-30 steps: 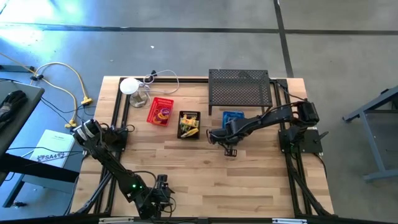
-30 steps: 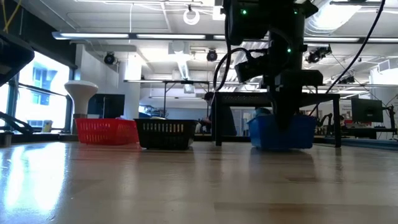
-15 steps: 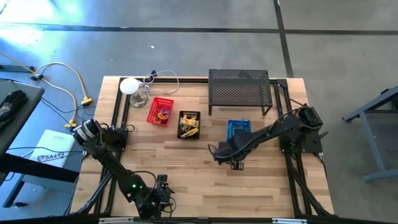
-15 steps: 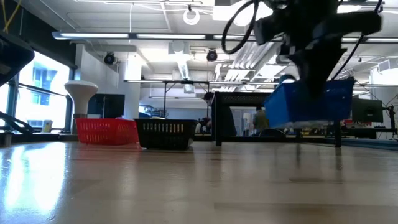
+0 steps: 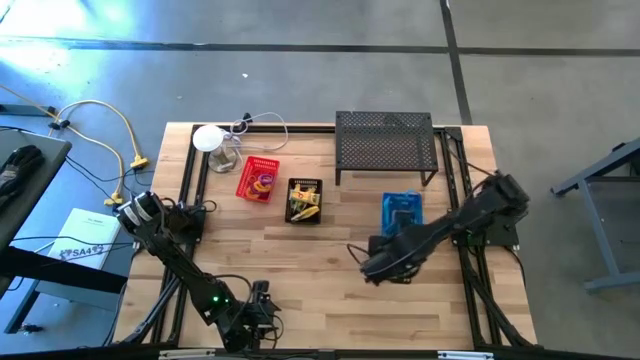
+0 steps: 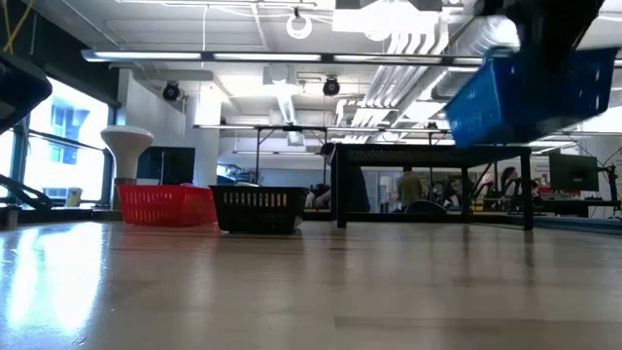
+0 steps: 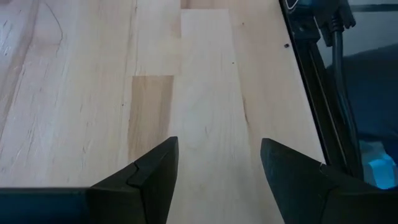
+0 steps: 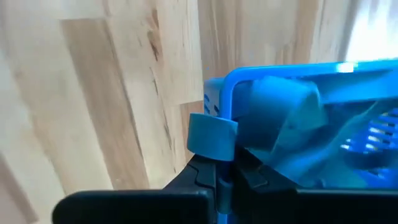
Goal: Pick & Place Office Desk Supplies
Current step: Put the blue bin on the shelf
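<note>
Right wrist view: right arm's fingers (image 8: pixel 225 168) pinched tight on blue plastic basket's (image 8: pixel 298 81) rim, lifted above wooden table (image 8: pixel 93 93).

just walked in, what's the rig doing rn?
The right end effector is shut on the rim of a blue basket and holds it tilted in the air above the table, as the low view shows. A red basket and a black basket sit on the table, near the wire-mesh shelf. The left end effector waits open at the near edge.
</note>
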Controlling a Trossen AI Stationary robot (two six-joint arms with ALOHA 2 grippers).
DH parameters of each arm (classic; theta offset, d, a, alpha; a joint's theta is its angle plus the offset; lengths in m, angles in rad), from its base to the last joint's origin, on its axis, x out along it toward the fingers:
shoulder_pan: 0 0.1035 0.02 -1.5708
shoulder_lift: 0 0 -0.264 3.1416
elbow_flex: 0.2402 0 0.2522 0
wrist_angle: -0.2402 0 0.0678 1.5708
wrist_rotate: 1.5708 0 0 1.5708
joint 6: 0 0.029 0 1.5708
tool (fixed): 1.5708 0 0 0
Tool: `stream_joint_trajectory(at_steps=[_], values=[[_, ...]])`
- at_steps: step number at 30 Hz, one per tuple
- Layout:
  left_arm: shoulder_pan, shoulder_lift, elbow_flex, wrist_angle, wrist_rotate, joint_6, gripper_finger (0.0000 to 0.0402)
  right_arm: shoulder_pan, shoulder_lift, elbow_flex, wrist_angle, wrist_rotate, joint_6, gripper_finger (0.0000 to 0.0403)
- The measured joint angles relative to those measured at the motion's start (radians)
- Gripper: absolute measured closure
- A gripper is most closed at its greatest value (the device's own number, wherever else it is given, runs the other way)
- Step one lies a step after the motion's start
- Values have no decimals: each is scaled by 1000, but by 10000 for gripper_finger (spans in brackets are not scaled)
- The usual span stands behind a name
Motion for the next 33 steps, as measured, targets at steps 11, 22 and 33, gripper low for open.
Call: stream_joint_trajectory(at_steps=[11,22,33], values=[[50,0,0,1,2,-42,181,-40,-342,-31,-5,199,-83,398],[91,0,0,5,9,-119,181,-369,-495,-187,2,230,-335,398],[102,0,0,6,22,-201,181,-683,-494,-292,199,98,-719,398]])
